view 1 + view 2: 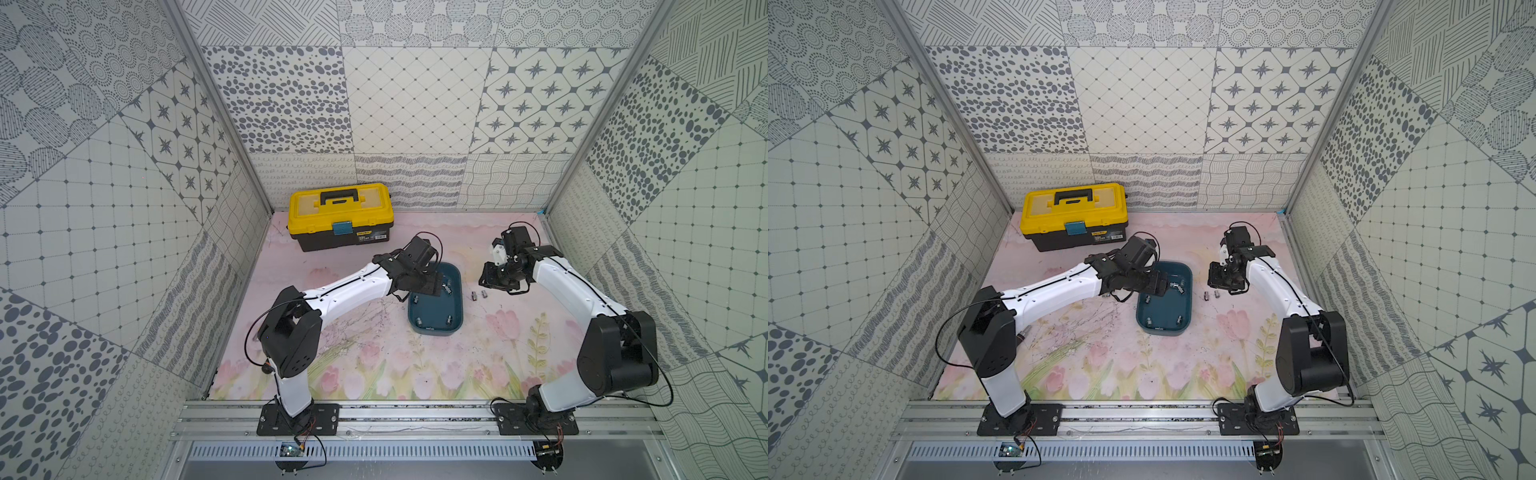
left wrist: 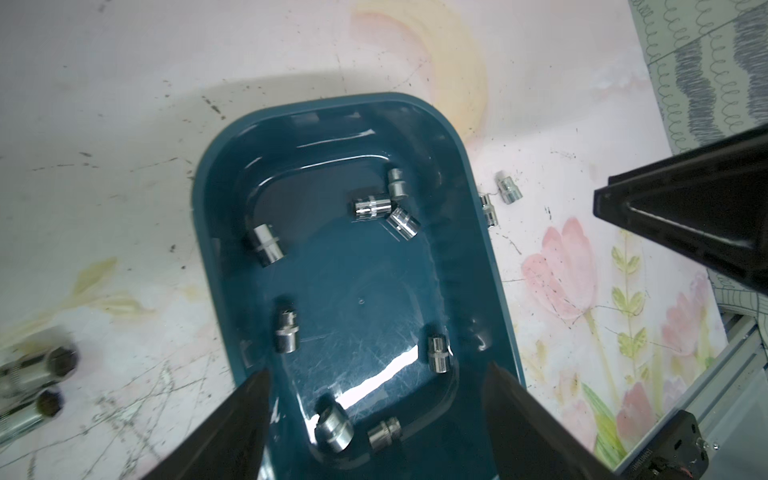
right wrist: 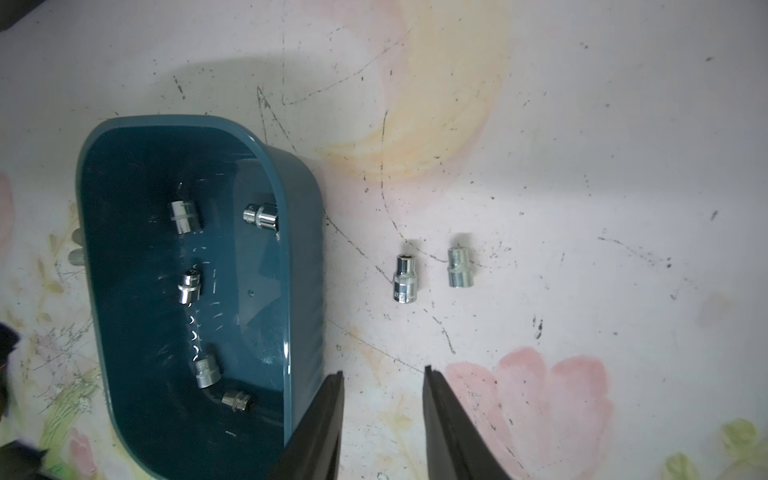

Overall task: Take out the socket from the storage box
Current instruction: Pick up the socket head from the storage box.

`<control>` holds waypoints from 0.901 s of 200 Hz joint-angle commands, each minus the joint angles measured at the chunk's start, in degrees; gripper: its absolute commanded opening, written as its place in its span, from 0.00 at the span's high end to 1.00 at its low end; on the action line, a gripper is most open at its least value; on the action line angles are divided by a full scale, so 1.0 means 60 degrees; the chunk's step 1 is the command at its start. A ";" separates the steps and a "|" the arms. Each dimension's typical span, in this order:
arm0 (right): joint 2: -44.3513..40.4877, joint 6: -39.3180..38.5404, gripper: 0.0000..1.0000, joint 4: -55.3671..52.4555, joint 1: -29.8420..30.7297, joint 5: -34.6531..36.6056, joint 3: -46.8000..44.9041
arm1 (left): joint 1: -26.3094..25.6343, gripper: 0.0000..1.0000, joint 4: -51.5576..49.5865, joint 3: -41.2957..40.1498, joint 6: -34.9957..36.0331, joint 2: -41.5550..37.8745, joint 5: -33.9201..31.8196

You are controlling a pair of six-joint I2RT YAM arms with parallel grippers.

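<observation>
Sockets (image 2: 333, 428), short chrome steel cylinders, litter shallow dark teal plastic storage box (image 2: 208, 216); left tool (image 2: 380, 372), apart, should straddle one barrel squarely; right tool (image 3: 383, 372) apart, empty.

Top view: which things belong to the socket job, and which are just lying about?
Job: storage box; sockets inside it; two sockets on the mat beside it; left gripper, open over the box; right gripper, open.
Lying about: yellow-lidded toolbox, shut, at the back.
</observation>
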 commanded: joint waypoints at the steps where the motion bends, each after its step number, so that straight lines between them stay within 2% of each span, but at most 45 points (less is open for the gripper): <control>1: -0.0393 0.0183 0.61 0.0004 -0.0023 -0.0447 -0.0316 | -0.0486 0.20 0.0044 0.0796 -0.0341 0.1029 -0.0251; 56: -0.0714 0.0266 0.56 0.0164 -0.0070 -0.0459 -0.0800 | -0.0682 0.29 0.0541 0.1567 -0.0266 0.2342 -0.1129; 80: -0.0757 0.0253 0.54 0.0205 -0.0114 -0.0442 -0.0851 | -0.0682 0.36 0.0738 0.1791 0.0047 0.2708 -0.1460; 180: -0.0691 0.0312 0.53 0.0525 -0.0184 -0.0515 -0.1085 | -0.0692 0.44 0.1658 0.2115 -0.0291 0.3601 -0.2714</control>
